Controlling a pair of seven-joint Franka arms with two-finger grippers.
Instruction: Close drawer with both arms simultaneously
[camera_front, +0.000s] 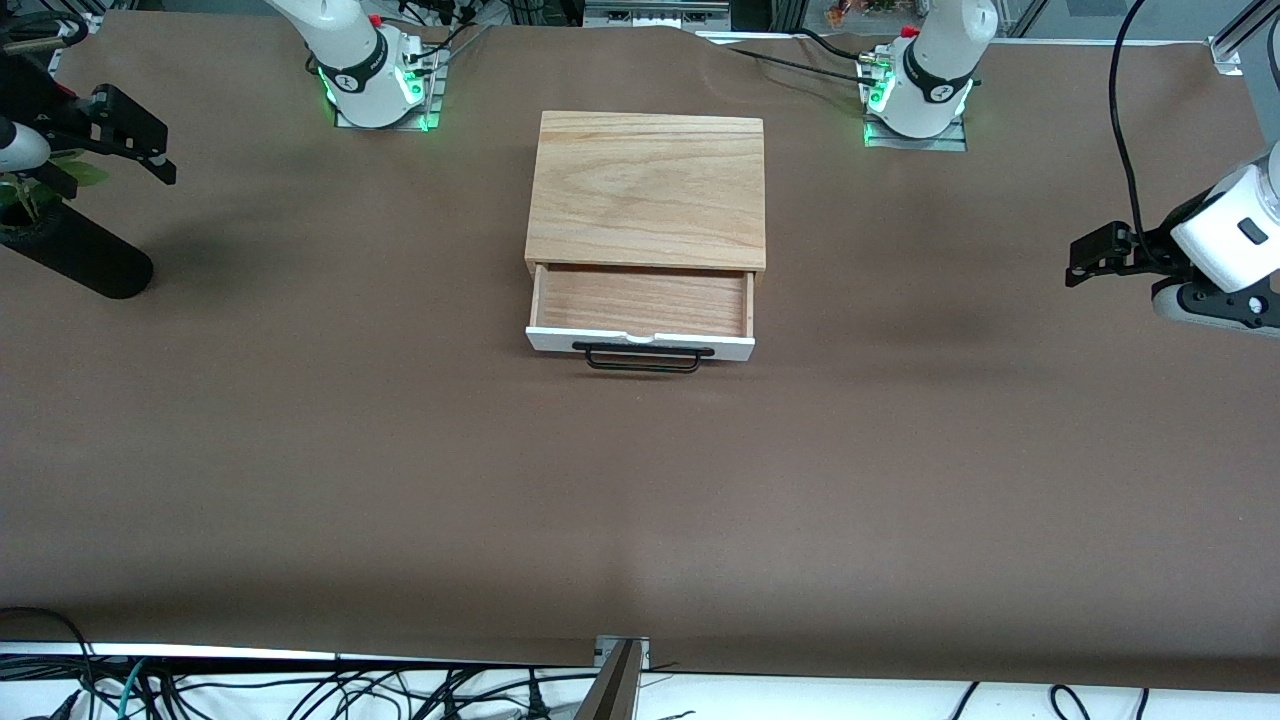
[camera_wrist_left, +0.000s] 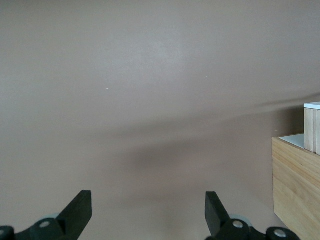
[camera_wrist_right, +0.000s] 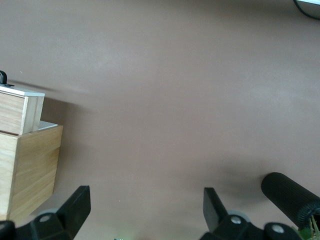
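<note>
The oak-grain box stands mid-table between the arm bases. Its drawer is pulled out toward the front camera, with a white front panel and a black bar handle. My left gripper hangs open and empty over the bare table at the left arm's end; its wrist view shows the box and the drawer's side. My right gripper hangs open and empty over the right arm's end; its wrist view shows the box and drawer.
A black cylindrical vase with a green plant stands at the right arm's end, below the right gripper; it also shows in the right wrist view. Brown paper covers the table. Cables run along the table's near edge.
</note>
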